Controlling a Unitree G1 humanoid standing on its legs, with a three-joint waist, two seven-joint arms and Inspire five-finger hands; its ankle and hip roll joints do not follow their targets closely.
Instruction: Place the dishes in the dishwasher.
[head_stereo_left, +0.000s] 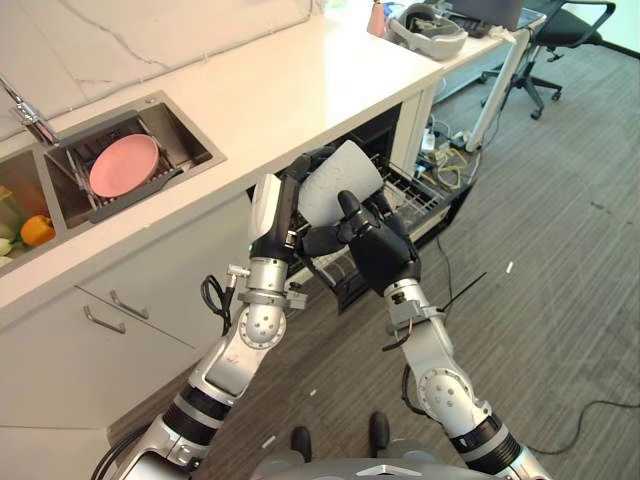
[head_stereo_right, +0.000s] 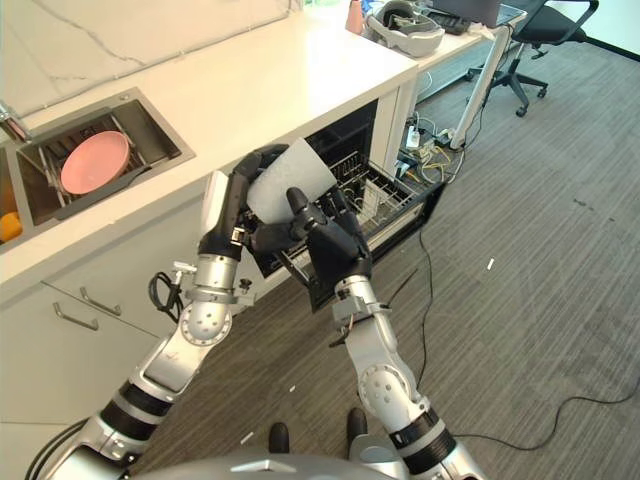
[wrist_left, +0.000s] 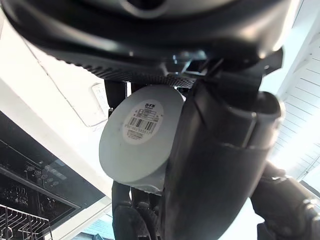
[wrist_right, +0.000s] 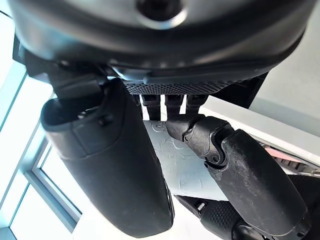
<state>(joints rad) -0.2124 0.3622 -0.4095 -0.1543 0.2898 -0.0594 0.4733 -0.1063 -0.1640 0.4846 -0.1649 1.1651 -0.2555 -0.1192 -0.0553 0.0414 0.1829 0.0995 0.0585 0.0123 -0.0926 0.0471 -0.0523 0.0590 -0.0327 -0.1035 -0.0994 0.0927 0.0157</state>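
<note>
From the left eye view, the left robot hand (head_stereo_left: 292, 195) had its fingers curled round a grey bowl (head_stereo_left: 338, 180), held tilted in the air just above the open dishwasher (head_stereo_left: 405, 195). The right robot hand (head_stereo_left: 378, 243) was right beside it, its fingers reaching up against the bowl's lower side. The dishwasher's wire rack (head_stereo_left: 415, 200) stood pulled out under the white worktop (head_stereo_left: 290, 90). A pink plate (head_stereo_left: 124, 165) lay in the sink (head_stereo_left: 190, 140), well away from the dishwasher along the worktop.

The right eye view showed the same: bowl (head_stereo_right: 290, 178) between both hands, above the rack (head_stereo_right: 385, 200).

In the left wrist view, the bowl's base (wrist_left: 142, 130), bearing a barcode label, sat clamped between thumb and fingers.

In the right wrist view, the right hand's fingers (wrist_right: 240, 170) were bent against the bowl's pale surface (wrist_right: 177, 165); whether they truly gripped it I could not tell.
</note>
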